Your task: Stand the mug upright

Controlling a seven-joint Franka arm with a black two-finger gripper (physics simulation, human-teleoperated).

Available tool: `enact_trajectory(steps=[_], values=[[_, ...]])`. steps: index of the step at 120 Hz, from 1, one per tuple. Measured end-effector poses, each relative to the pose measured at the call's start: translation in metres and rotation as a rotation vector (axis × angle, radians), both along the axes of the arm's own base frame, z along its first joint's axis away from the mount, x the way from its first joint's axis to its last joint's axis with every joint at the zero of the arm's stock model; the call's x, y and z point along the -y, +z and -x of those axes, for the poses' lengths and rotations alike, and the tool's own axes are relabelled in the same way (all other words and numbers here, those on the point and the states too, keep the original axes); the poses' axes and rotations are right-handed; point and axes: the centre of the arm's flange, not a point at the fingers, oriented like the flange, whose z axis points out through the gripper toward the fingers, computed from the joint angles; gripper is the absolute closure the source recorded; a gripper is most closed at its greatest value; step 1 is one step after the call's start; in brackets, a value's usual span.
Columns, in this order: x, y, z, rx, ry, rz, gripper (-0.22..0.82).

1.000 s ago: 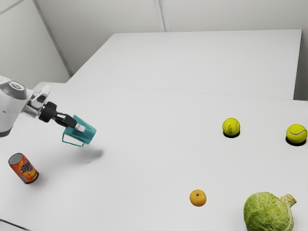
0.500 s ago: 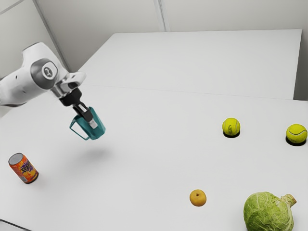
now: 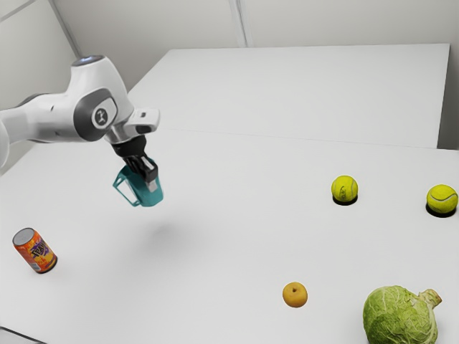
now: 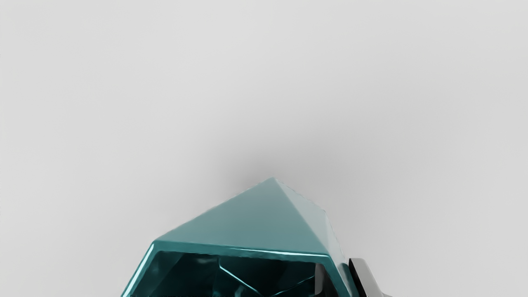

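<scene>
In the exterior view my gripper [image 3: 150, 177] points steeply down and is shut on the wall of the teal mug [image 3: 153, 196]. The mug hangs above the white table, its base down and slightly tilted, with its handle toward the exterior view's left. Seen from the wrist, the gripper [image 4: 338, 278] has one finger inside the mug [image 4: 243, 222] and the other against its outer side. The mug's dark inside faces the camera; its base is hidden there.
An orange can [image 3: 35, 251] stands at the exterior view's left on the white table [image 3: 215, 244]. Farther right are a small orange fruit [image 3: 295, 294], a cabbage [image 3: 400, 317], one tennis ball [image 3: 345, 189] and another tennis ball [image 3: 442, 199]. The mug's soft shadow falls below it.
My hand has swung to a steeper downward angle and moved toward the exterior view's right, carrying the mug. The strongly tilted mug has turned closer to vertical.
</scene>
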Motion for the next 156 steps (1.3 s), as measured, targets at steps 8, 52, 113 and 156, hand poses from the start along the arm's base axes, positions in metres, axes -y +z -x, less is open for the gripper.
enact_trajectory(steps=[8, 52, 113, 156], values=[[0.004, -0.002, 0.002, 0.004, 0.027, -0.017, 0.78], [0.019, -0.039, 0.018, 0.058, 0.167, -0.066, 0.78], [0.023, -0.074, 0.014, 0.094, 0.303, -0.057, 0.78], [0.025, -0.094, 0.011, 0.065, 0.352, -0.062, 0.78]])
